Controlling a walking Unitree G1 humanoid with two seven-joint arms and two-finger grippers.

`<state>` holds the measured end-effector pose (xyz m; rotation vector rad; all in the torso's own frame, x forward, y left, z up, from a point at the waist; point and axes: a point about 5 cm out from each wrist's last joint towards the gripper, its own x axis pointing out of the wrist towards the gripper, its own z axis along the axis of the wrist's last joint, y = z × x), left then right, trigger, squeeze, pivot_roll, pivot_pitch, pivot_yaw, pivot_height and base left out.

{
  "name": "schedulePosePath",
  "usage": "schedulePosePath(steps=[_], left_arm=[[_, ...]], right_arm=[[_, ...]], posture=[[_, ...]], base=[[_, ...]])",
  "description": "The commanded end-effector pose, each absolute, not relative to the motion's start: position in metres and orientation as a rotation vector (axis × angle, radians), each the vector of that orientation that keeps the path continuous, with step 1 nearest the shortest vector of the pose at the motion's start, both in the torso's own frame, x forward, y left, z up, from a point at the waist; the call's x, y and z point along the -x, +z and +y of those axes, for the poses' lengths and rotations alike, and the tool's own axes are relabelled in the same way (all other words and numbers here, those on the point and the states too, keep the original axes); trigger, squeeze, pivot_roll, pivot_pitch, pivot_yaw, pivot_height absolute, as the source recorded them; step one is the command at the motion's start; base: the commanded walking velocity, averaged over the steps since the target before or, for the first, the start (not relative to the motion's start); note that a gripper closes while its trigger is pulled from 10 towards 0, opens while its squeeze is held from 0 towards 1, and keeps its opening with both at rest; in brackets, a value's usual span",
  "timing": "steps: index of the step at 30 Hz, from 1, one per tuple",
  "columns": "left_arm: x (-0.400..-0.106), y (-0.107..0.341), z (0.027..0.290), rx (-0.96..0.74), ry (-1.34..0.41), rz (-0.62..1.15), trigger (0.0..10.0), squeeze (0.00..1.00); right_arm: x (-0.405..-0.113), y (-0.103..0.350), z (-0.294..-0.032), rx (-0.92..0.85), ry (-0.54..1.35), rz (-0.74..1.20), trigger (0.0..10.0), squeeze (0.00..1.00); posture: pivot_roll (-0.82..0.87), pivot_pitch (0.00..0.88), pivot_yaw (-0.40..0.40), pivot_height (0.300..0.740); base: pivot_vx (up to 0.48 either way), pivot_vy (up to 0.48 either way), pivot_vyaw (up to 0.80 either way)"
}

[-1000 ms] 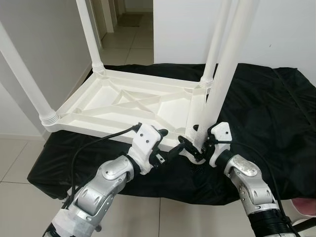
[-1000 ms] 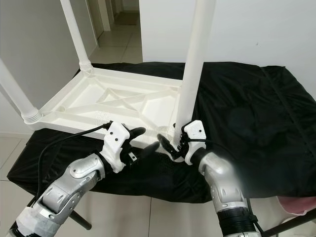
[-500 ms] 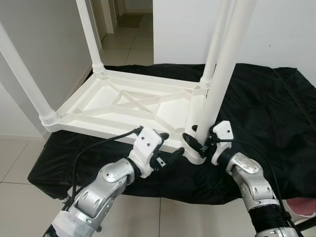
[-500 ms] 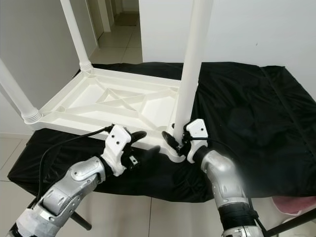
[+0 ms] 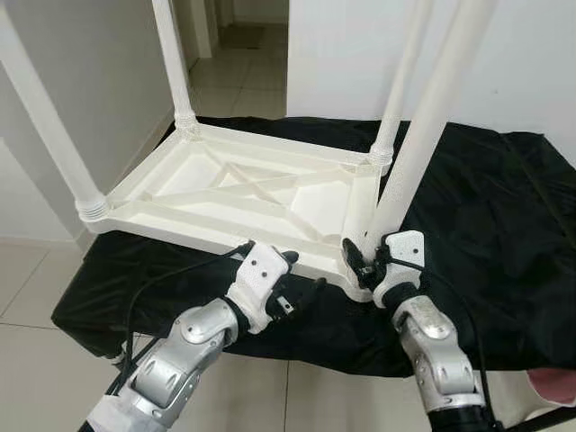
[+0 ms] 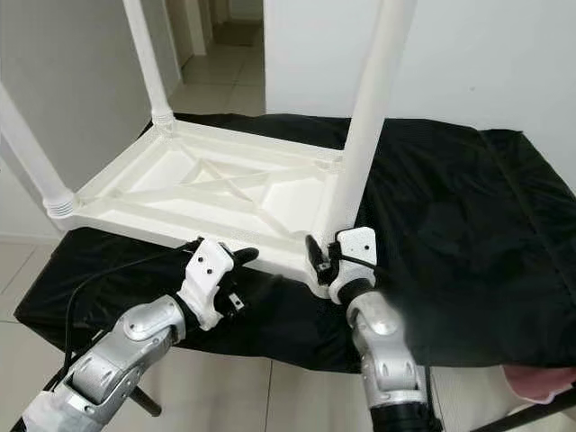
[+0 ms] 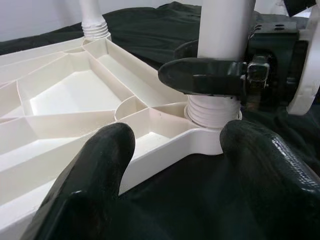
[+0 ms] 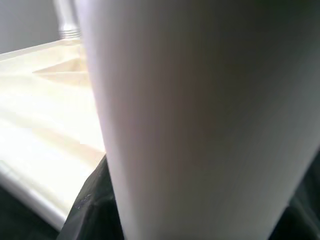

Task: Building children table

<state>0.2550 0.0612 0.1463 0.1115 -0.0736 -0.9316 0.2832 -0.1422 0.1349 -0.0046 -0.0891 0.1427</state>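
Observation:
A white plastic children's table (image 5: 234,193) lies upside down on a black cloth (image 5: 486,207). Three of its legs stand upright at the corners. The fourth, near-right leg (image 5: 423,144) leans slightly, its threaded base sitting in the corner socket (image 7: 212,112). My right gripper (image 5: 360,261) is shut on this leg just above the base. In the right wrist view the leg (image 8: 200,115) is very close. My left gripper (image 5: 304,272) is open beside it, its fingers (image 7: 95,170) in front of the table's front rim near that corner, holding nothing.
The other legs rise at the near left (image 5: 49,126), far left (image 5: 173,63) and far right (image 5: 403,81). The cloth's front edge drops to a tiled floor (image 5: 36,297). A white wall stands behind and an open doorway at the far left.
The camera has shifted slightly. My left gripper has stayed near the table's front rim. My right gripper has kept its hold on the leg.

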Motion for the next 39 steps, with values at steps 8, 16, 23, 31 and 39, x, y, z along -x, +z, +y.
schedulePosePath(steps=[8,16,23,31,39], left_arm=[[-0.255,0.144,0.061,-0.149,-1.034,-0.071,10.0,0.00],[-0.256,0.147,0.062,-0.139,-1.034,-0.074,10.0,0.00],[-0.251,0.144,0.061,-0.144,-1.046,-0.074,10.0,0.00],[-0.255,0.145,0.062,-0.161,-1.045,-0.081,10.0,0.00],[-0.258,0.148,0.059,-0.146,-1.039,-0.090,10.0,0.00]], right_arm=[[-0.273,0.126,-0.132,-0.085,-0.072,-0.021,10.0,0.00],[-0.270,0.133,-0.118,-0.124,-0.053,-0.041,10.0,0.09],[-0.275,0.141,-0.135,-0.112,0.024,-0.106,10.0,1.00],[-0.281,0.150,-0.144,-0.068,0.278,-0.162,10.0,0.00],[-0.286,0.147,-0.152,0.020,0.523,-0.139,10.0,0.00]], posture=[[-0.07,0.000,0.019,0.740],[-0.07,0.000,0.036,0.740],[-0.07,0.000,0.063,0.740],[-0.06,0.000,0.063,0.740],[-0.07,0.000,0.064,0.740]], base=[[0.000,0.000,0.00],[0.000,0.000,0.00],[0.000,0.000,0.00],[0.000,0.000,0.00],[0.000,0.000,0.00]])
